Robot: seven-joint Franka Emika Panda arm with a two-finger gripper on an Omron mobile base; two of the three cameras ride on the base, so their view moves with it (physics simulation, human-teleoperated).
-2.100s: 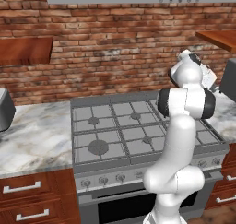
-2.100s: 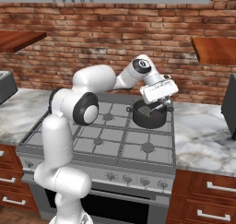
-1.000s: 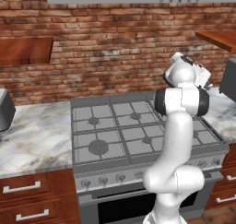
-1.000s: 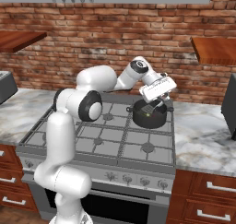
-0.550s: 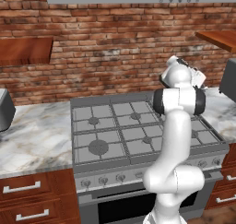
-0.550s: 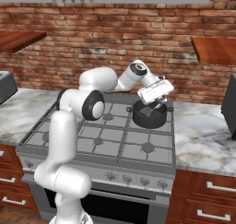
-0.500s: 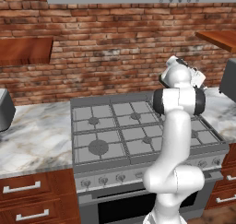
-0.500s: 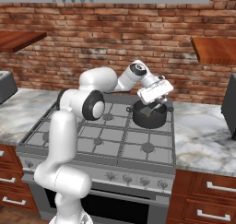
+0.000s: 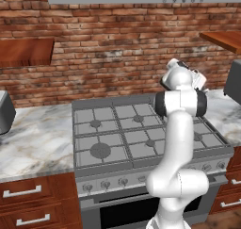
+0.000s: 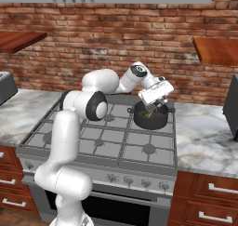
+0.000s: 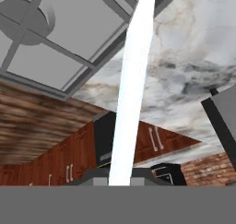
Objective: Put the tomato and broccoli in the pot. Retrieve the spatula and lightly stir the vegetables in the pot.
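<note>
Stage: stirring, I judge; the spatula (image 11: pixel 131 94) is in hand over the pot (image 10: pixel 149 119), which sits on a rear burner, centre right of the right base view.
Done: vegetables probably in; something green shows inside, tomato unseen.
Left: finish the stir.
Gripper (image 10: pixel 151 107): clamped on the spatula's pale handle.
Spatula axis: handle runs bottom to top through the hand view; head unseen.

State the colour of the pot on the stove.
Near-black; the pot shows best in the right base view.
</note>
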